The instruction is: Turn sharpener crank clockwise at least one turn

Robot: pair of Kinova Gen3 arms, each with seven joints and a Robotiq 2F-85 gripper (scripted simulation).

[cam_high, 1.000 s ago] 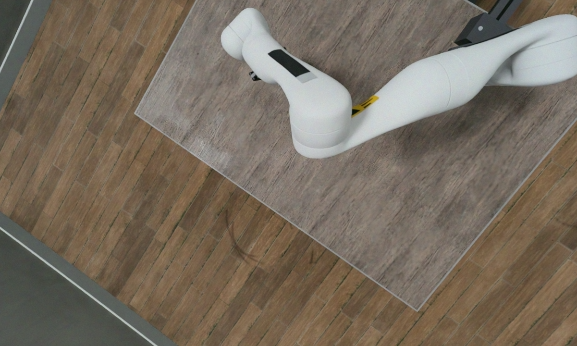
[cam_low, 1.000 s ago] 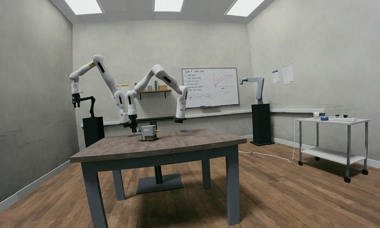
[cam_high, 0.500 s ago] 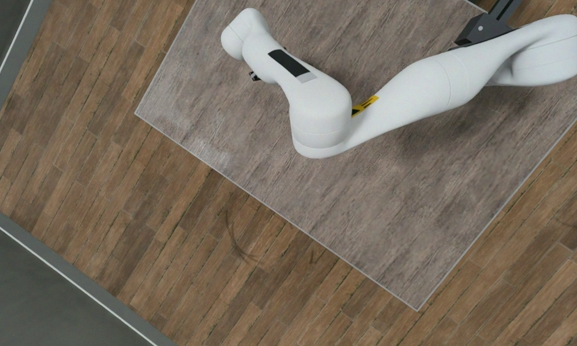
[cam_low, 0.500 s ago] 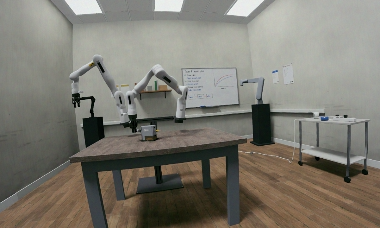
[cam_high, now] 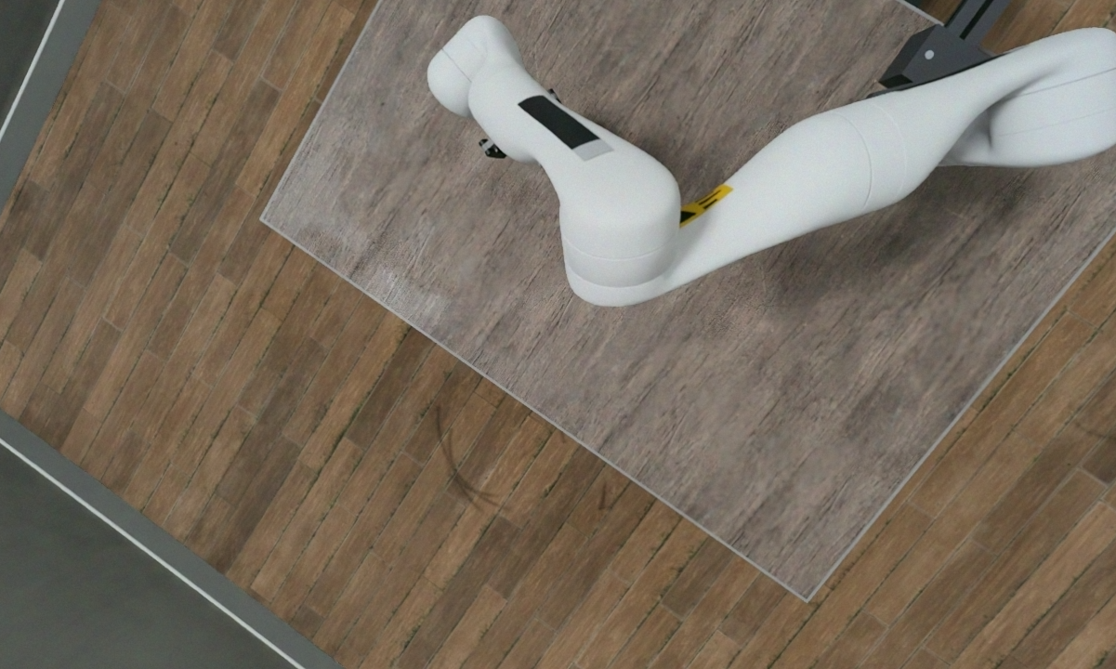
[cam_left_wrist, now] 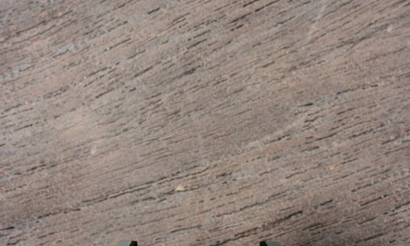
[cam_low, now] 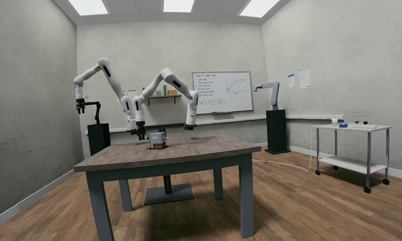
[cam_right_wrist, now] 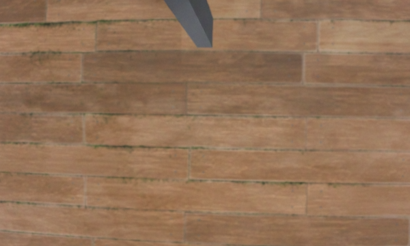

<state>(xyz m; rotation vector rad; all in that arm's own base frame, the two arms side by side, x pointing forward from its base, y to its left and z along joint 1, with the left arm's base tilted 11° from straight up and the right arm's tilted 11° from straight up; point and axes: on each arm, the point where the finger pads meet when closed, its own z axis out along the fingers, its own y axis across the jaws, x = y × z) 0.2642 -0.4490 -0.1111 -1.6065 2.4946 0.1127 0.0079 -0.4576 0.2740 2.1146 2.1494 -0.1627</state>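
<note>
The grey sharpener (cam_low: 157,139) stands on the table (cam_low: 196,149) (cam_high: 753,415) (cam_left_wrist: 205,102). A yellow pencil-like piece (cam_low: 167,137) sticks out of its right side; its crank (cam_low: 147,138) is on the left side, small and partly hidden. My left gripper (cam_low: 141,139) (cam_left_wrist: 198,243) points down beside the crank, its fingers apart and open. The left wrist view shows only table between and beyond the fingertips; whether the crank's knob lies between them is not clear. My right gripper (cam_low: 81,112) hangs open far to the left, away from the sharpener. In the top view the left arm hides the sharpener.
The left arm (cam_high: 611,190) reaches over the table. The left arm's own white base end (cam_low: 192,110) hangs behind the table's right part. The right wrist view shows wooden floor (cam_right_wrist: 205,130) and a grey bar (cam_right_wrist: 199,31). A white cart (cam_low: 352,129) stands far right.
</note>
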